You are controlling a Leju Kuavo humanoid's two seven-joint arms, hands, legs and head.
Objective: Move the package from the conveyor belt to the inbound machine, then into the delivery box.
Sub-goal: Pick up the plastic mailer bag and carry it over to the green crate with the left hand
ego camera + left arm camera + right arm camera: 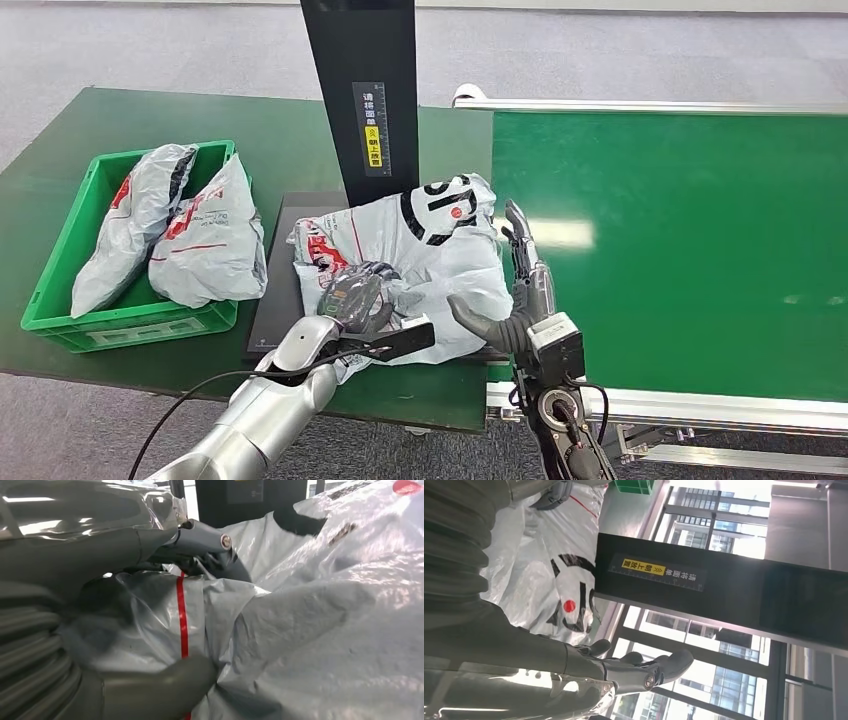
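I've got the package (410, 255), a crumpled white plastic bag with red and black print, lying on the black platform of the inbound machine (285, 225), right at the foot of its dark upright column (365, 90), with its right end reaching to the edge of the green conveyor belt (680, 250). My left hand (355, 295) is on the bag at its seven o'clock corner, and in the left wrist view the fingers (200, 540) and thumb are closed around a bunched fold of the plastic with a red stripe, so I call that a grip. My right hand (520, 290) stands upright against the bag's three o'clock side, fingers (518, 230) extended and apart, thumb pointing in toward the plastic; whether it actually touches I cannot tell, but it holds nothing. In the right wrist view those fingers (649, 672) hang free in front of the windows. Out at nine o'clock from the platform sits the green delivery box (60, 250) on the green table (270, 130), and two more white bags (170, 235) lie in it, leaning side by side. A black cable (200, 390) trails along my left forearm.
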